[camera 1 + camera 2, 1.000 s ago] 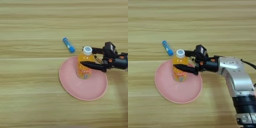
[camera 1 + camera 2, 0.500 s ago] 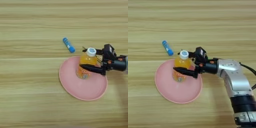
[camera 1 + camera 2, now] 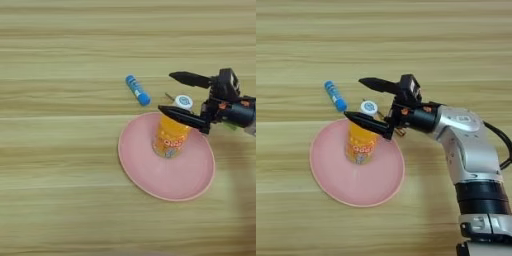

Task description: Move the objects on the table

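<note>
With its jaws spread wide and empty, the robot's right gripper [image 3: 363,99] flanks the orange bottle [image 3: 360,140] upright on the pink plate [image 3: 331,180]; a finger's nudge could topple it.

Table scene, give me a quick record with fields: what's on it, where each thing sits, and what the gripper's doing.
surface: wooden table
plate: pink plate, flat on table
bottle: orange bottle, white cap, upright on plate
tube: blue tube, lying on table beyond the plate
gripper: right gripper, open, fingers either side of bottle's top, not gripping
</note>
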Available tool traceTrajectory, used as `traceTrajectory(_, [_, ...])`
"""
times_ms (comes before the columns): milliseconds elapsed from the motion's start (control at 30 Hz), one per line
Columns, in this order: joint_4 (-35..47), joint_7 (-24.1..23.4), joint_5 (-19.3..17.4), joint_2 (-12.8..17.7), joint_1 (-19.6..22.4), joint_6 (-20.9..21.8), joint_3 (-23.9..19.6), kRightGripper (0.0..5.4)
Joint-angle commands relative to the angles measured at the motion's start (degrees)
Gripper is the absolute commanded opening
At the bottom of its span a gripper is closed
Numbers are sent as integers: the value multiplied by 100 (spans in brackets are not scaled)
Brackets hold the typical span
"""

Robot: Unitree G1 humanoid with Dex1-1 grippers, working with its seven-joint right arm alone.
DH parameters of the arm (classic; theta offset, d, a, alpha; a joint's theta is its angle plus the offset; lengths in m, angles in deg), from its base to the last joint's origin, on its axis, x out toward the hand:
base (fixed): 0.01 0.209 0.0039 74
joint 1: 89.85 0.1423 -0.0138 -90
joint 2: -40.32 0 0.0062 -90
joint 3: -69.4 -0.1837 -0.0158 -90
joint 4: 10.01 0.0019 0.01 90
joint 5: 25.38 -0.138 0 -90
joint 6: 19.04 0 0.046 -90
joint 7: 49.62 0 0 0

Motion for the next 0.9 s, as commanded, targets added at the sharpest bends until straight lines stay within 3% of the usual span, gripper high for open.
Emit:
traceTrajectory(33, [377,-151,-269,142,425,36,-255,539])
traceTrajectory(367, [375,-242,-991,41,632,-266,-655,539])
traceTrajectory(533, [125,-552,-1217,-155,926,-187,-977,539])
traceTrajectory(567, [68,-694,-1128,-249,991,85,-1074,539])
traceTrajectory(700, [-198,-1184,-1156,-492,1283,435,-1363,539])
traceTrajectory(900, [-608,-1827,-1067,-901,1697,1369,-1706,539])
